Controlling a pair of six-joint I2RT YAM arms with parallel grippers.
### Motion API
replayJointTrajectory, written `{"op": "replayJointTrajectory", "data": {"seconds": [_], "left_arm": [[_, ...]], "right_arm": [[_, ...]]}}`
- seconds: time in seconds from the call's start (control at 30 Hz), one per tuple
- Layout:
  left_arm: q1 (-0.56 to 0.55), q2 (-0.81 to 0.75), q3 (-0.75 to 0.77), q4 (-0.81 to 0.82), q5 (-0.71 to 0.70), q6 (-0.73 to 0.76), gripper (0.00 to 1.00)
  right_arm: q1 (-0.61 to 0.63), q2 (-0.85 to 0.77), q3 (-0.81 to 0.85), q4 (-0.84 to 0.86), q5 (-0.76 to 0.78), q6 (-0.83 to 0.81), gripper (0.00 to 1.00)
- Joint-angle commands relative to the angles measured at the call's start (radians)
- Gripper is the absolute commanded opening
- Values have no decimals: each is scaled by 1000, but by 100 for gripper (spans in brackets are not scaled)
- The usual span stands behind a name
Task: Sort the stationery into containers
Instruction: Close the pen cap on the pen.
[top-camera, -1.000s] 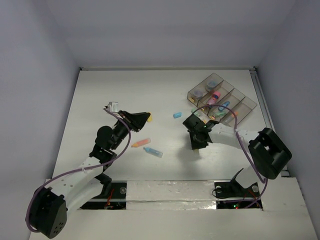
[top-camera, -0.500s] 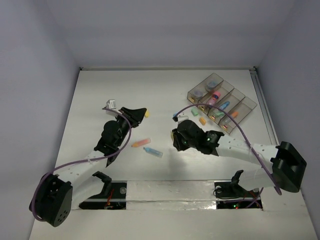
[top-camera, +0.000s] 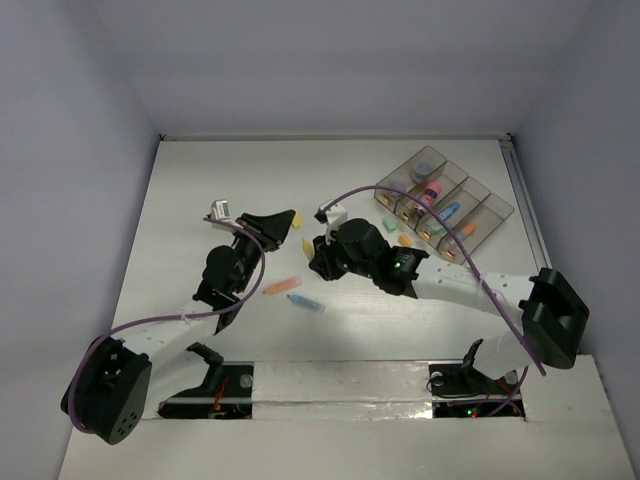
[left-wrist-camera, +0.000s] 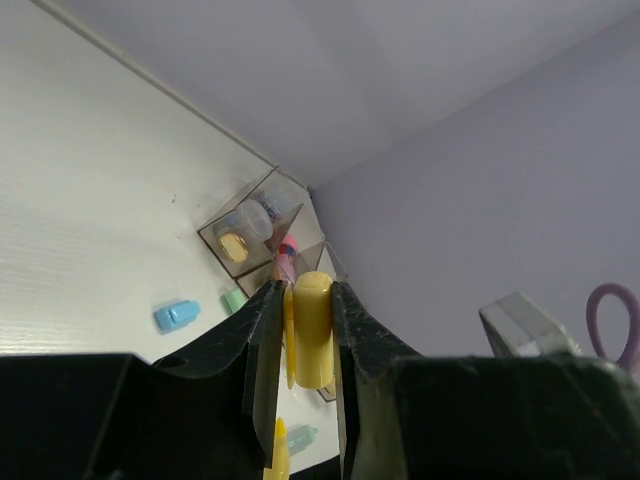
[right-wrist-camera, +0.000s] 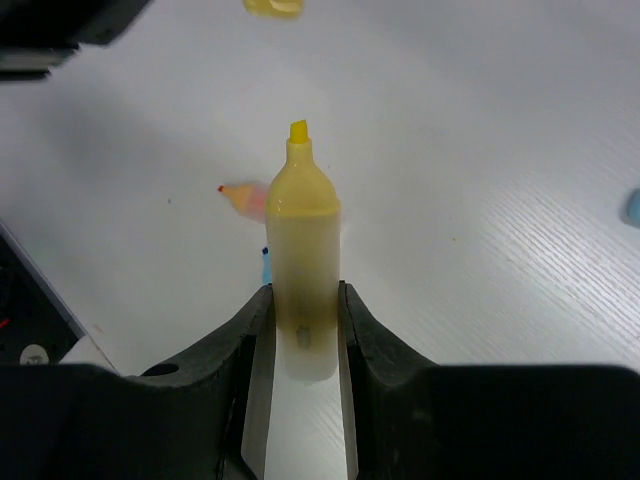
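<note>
My left gripper (top-camera: 288, 220) (left-wrist-camera: 305, 285) is shut on a stubby yellow cap (left-wrist-camera: 312, 330), held above the table left of centre. Just beside it, my right gripper (top-camera: 312, 250) (right-wrist-camera: 303, 290) is shut on an uncapped yellow marker (right-wrist-camera: 303, 250) (top-camera: 307, 245), whose chisel tip points toward the cap (right-wrist-camera: 272, 6). An orange marker (top-camera: 282, 286) (right-wrist-camera: 243, 197) and a blue marker (top-camera: 307, 303) lie on the table below both grippers. The smoky four-compartment tray (top-camera: 445, 205) (left-wrist-camera: 250, 225) sits at the back right, holding tubs and markers.
Loose pieces lie in front of the tray: a green cap (top-camera: 388, 224) (left-wrist-camera: 235, 300), an orange cap (top-camera: 405, 240) and a blue cap (left-wrist-camera: 177, 315). The right arm stretches across the table's middle. White walls close the back and sides.
The right arm has swung left from near the tray to just beside the left gripper. The left gripper has shifted slightly toward the back.
</note>
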Motion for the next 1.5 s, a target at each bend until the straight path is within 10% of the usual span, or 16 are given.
{"op": "replayJointTrajectory", "data": {"seconds": [0.0,1.47], "left_arm": [[-20,-14,-29,120,11,53,0],[-66,26,-109,255,-6,97,0]], "right_arm": [[7,19,89,36,-65,-32,0],[7,-24,99,-37,-54,2,0]]}}
